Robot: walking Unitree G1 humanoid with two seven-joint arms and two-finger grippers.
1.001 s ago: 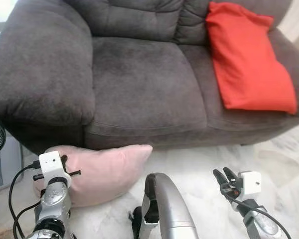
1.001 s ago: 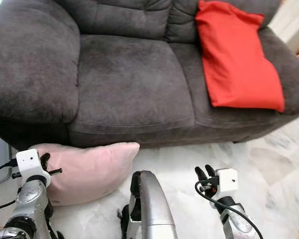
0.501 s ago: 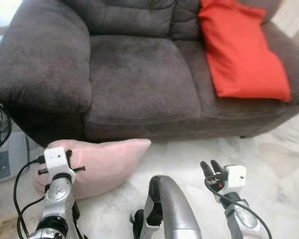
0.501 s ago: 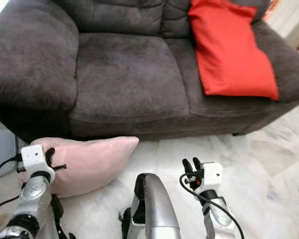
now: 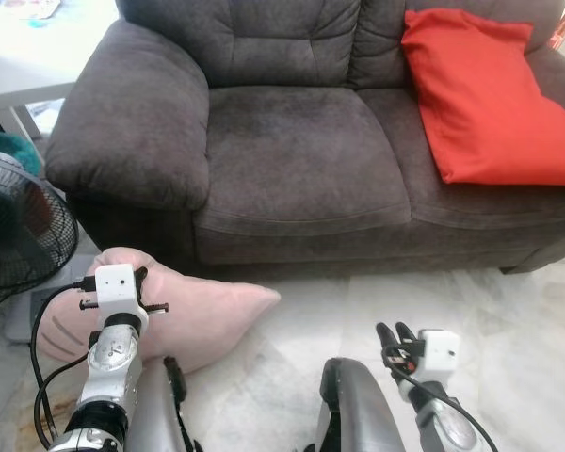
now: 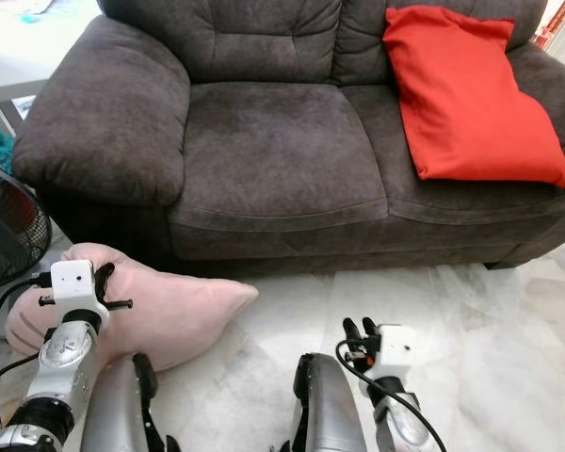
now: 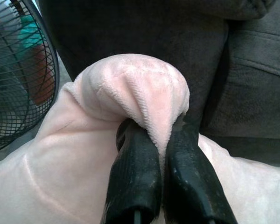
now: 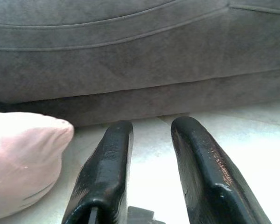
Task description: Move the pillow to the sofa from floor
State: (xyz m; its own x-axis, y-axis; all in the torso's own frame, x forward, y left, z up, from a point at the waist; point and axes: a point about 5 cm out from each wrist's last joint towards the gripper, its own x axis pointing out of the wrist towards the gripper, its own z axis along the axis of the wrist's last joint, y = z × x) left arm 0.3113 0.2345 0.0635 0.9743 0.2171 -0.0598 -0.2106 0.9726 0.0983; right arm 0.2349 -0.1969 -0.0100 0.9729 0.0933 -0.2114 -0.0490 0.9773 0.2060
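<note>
While my left pincer (image 7: 165, 154) pinched a fold of the soft, light-looking pink pillow (image 5: 202, 315), my right pincer (image 8: 151, 163) hung spread.

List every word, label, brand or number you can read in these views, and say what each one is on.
None can be read.
The sofa, red pillow, pink pillow, fan and both wrist camera boxes show no print.
The items at the top left corner are too small and blurred to tell.

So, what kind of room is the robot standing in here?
Most likely a home living room: a dark grey sofa with a red cushion, a pink pillow held above the marble floor, a standing fan.
</note>
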